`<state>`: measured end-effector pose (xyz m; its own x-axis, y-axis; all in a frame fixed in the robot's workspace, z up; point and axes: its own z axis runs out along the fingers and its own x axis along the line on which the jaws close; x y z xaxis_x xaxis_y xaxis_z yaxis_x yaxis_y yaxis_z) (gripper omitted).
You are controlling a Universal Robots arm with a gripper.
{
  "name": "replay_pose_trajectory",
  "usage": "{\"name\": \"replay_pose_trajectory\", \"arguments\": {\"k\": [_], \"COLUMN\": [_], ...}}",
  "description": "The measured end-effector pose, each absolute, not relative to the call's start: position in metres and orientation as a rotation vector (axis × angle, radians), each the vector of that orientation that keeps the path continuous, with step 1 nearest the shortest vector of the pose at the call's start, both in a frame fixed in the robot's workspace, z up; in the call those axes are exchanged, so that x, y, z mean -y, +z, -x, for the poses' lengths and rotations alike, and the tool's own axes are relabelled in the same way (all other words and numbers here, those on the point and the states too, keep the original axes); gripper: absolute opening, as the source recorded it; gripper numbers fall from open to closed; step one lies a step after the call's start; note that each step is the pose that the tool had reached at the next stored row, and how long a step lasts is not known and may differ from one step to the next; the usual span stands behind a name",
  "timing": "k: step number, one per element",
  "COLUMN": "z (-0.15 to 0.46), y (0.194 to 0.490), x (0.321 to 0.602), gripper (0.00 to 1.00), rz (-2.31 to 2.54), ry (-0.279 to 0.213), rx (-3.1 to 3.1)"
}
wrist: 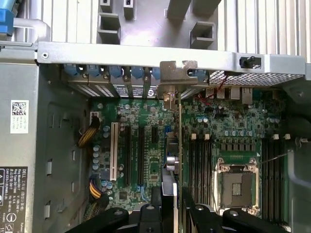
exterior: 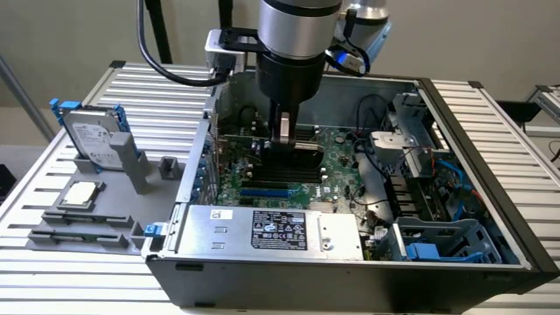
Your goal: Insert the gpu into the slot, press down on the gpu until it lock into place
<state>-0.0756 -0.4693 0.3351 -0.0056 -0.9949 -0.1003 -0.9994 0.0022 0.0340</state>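
Observation:
The gpu (exterior: 302, 155) is a thin black card hanging under my gripper (exterior: 282, 139) inside the open computer case, a little above the motherboard. In the wrist view I look along the gpu's (wrist: 178, 145) edge. Its metal bracket (wrist: 179, 77) reaches the case's rear rail, and my gripper (wrist: 174, 206) is shut on its near end with a black finger on each side. The slot (exterior: 265, 194), a long bright blue strip, lies uncovered on the board toward the power supply side of the card. The card is not seated in it.
A silver power supply (exterior: 271, 230) lines the case's near wall. Black memory slots (wrist: 199, 165) and the processor socket (wrist: 236, 187) lie beside the card. Cables (exterior: 385, 164) and a drive cage (exterior: 437, 239) crowd the exterior view's right. A hard drive (exterior: 94, 139) stands outside the case.

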Motion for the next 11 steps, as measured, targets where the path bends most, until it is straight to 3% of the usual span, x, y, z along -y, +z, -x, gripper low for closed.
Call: {"name": "replay_pose_trajectory", "arguments": {"k": [11], "z": [0.077], "y": [0.315], "x": [0.469], "gripper": [0.27], "rz": [2.184], "ry": [0.154], "rx": [-2.169]}}
